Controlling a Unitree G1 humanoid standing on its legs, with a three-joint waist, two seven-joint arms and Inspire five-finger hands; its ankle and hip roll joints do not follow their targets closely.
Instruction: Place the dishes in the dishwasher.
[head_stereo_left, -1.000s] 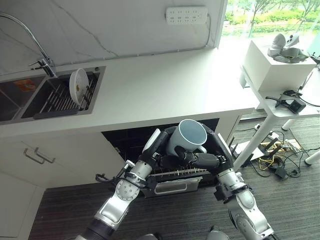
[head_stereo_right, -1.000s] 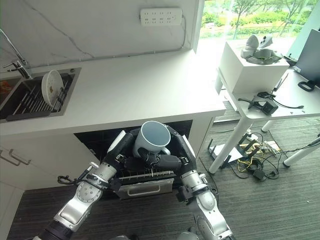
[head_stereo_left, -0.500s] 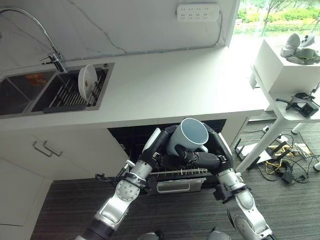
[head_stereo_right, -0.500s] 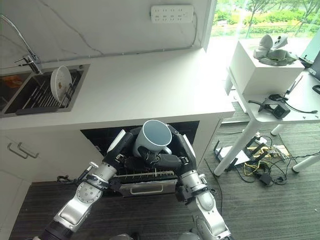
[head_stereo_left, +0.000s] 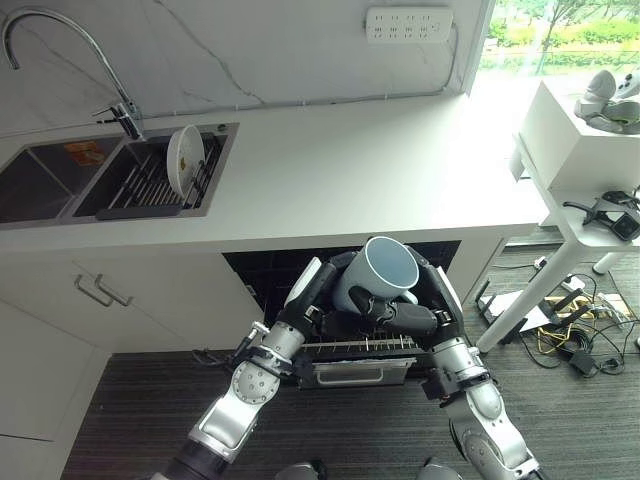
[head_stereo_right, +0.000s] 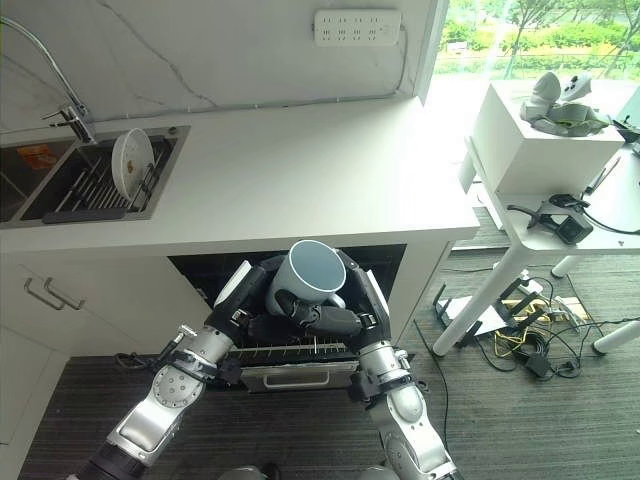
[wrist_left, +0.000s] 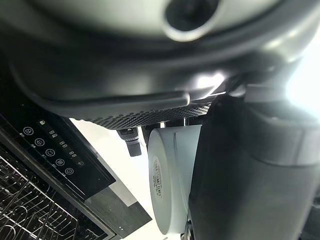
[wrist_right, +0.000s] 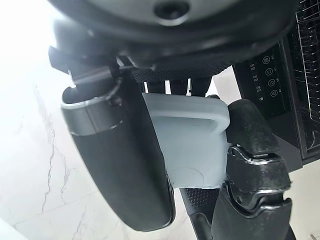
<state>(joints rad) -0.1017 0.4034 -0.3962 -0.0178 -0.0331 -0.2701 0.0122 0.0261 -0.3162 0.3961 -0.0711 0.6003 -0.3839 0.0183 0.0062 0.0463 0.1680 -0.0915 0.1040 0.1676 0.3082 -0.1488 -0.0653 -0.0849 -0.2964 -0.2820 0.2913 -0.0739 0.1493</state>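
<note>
Both hands clasp the pale blue mug (head_stereo_left: 376, 279): left hand (head_stereo_left: 318, 290) cups its side, right hand (head_stereo_left: 415, 312) curls round the handle. Its mouth tilts toward one o'clock, directly above the pulled-out rack (head_stereo_left: 352, 347); beyond, the dishwasher (head_stereo_left: 262, 277) gapes at twelve.

A pale blue mug (head_stereo_left: 376, 279) sits just below the centre of the view, tilted with its mouth toward one o'clock, held between the left hand (head_stereo_left: 312, 295) at its nine o'clock and the right hand (head_stereo_left: 412, 318) curled round its handle at five o'clock. Under them the dishwasher rack (head_stereo_left: 352, 352) stands pulled out from beneath the white counter (head_stereo_left: 340, 170). Toward ten o'clock a white plate (head_stereo_left: 183, 159) stands on edge in the sink (head_stereo_left: 90, 185).
</note>
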